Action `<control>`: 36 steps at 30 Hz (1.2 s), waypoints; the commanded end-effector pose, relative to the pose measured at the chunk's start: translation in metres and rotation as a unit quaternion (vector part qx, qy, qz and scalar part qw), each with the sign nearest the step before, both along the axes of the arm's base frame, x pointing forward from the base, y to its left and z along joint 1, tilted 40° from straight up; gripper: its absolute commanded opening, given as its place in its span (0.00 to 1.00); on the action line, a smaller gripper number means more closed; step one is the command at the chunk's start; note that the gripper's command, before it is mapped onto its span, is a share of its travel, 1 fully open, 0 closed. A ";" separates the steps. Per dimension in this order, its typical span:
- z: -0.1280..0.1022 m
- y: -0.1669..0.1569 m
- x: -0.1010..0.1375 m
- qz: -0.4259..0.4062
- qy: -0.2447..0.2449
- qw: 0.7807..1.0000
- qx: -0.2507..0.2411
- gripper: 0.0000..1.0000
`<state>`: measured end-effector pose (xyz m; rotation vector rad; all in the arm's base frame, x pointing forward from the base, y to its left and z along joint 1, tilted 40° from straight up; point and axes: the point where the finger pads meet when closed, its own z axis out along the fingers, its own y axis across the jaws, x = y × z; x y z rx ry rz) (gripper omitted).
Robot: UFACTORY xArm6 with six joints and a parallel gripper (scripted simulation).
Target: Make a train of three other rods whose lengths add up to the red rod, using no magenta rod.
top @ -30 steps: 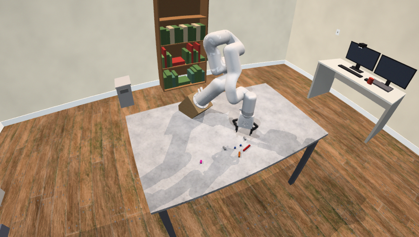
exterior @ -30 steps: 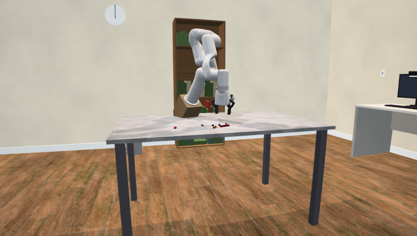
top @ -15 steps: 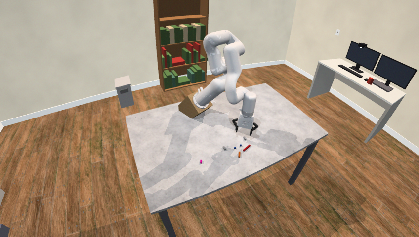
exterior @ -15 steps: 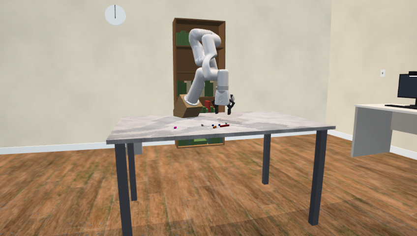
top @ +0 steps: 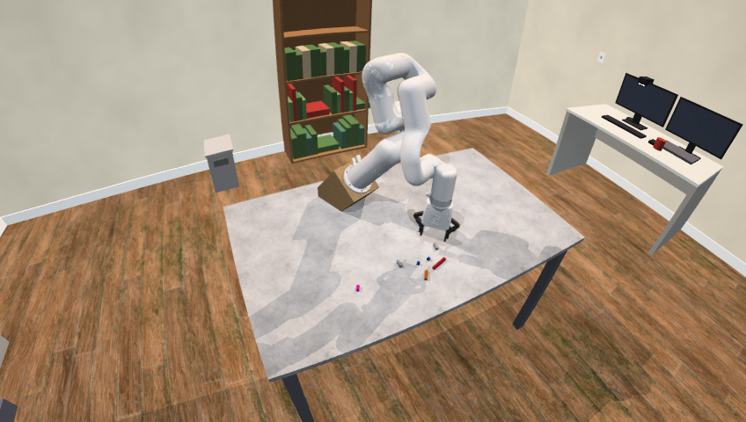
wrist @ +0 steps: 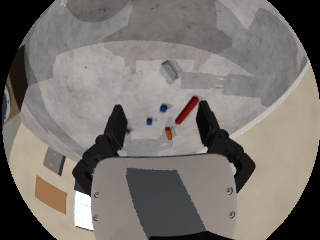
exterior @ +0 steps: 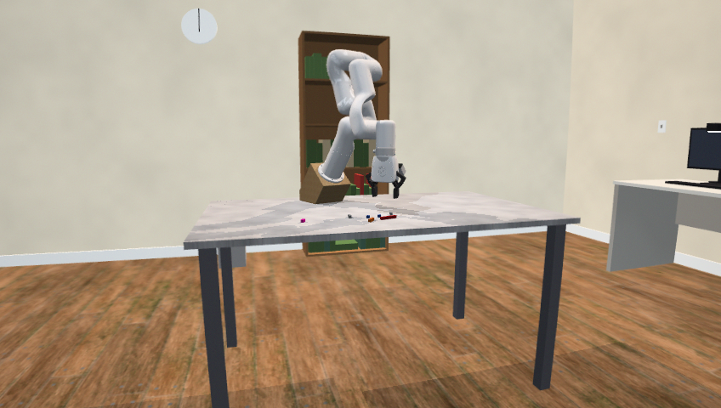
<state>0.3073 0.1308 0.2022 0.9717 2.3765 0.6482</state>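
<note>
The red rod [top: 438, 263] lies flat on the table near its right front part; it also shows in the wrist view [wrist: 187, 110]. Beside it lie an orange rod [top: 426, 273], two small blue rods [top: 418, 263] [top: 427, 258], and two grey rods [top: 400, 263] [top: 435, 245]. A magenta rod [top: 358, 287] lies apart to the left. All rods lie separate, none end to end. My gripper [top: 435, 234] hangs open and empty above the table, just behind the cluster and over the nearer grey rod. In the wrist view the fingers frame the blue, orange [wrist: 168, 134] and red rods.
The arm's wooden base block [top: 345, 191] stands at the table's back edge. The table's front right edge [top: 471, 308] runs some way from the rods. A bookshelf [top: 323, 78] and a desk with monitors [top: 648, 141] stand off the table.
</note>
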 end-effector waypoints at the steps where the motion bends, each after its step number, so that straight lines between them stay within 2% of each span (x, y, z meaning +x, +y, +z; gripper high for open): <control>1: -0.001 -0.009 0.005 -0.028 0.014 0.999 0.013 1.00; 9: -0.008 -0.046 0.021 -0.146 0.071 0.984 0.070 1.00; 17: -0.015 -0.080 0.032 -0.253 0.119 0.952 0.128 1.00; 19: -0.015 -0.080 0.032 -0.253 0.119 0.952 0.128 1.00; 20: -0.018 -0.093 0.035 -0.291 0.134 0.935 0.150 1.00; 26: -0.022 -0.115 0.040 -0.359 0.160 0.899 0.193 1.00; 34: -0.029 -0.148 0.047 -0.451 0.191 0.833 0.258 1.00; 36: -0.029 -0.148 0.047 -0.451 0.191 0.833 0.258 1.00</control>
